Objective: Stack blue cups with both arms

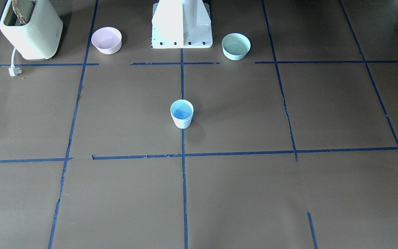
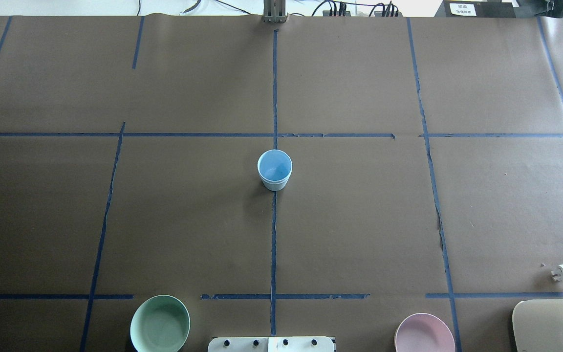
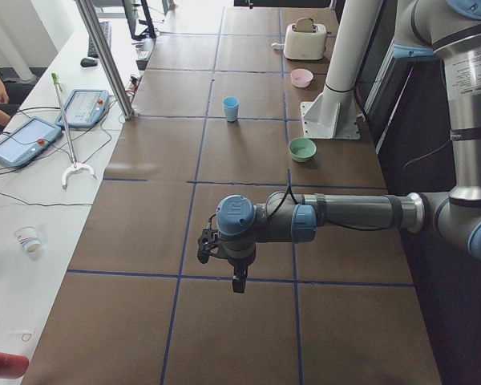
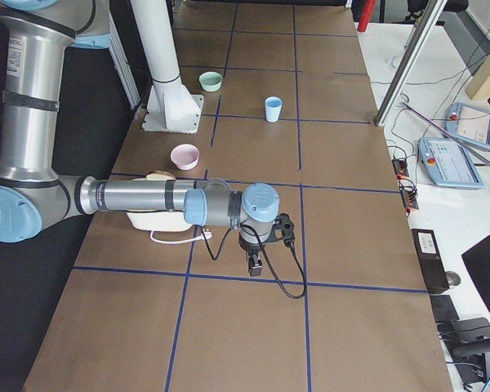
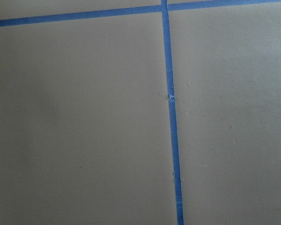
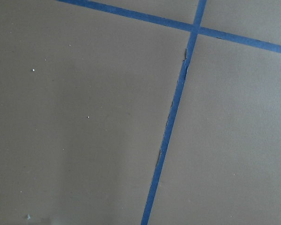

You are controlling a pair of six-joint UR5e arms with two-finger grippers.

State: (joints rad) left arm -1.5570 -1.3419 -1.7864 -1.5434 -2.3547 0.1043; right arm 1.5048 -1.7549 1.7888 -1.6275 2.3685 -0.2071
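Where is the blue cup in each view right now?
Front-facing: blue cup at centre, below the white pedestal.
Overhead: blue cup at centre, above the white pedestal.
Exterior left: blue cup upper middle, left of the white pedestal.
Exterior right: blue cup upper middle, right of the white pedestal.
Wrist views: not in either.
Shared landmark: the white pedestal.

Your left arm [image 3: 345,215] reaches out level, and the left gripper [image 3: 237,282] hangs pointing straight down. Your right arm [image 4: 139,196] is posed likewise, right gripper [image 4: 254,267] pointing down. You cannot tell how either's jaws stand.
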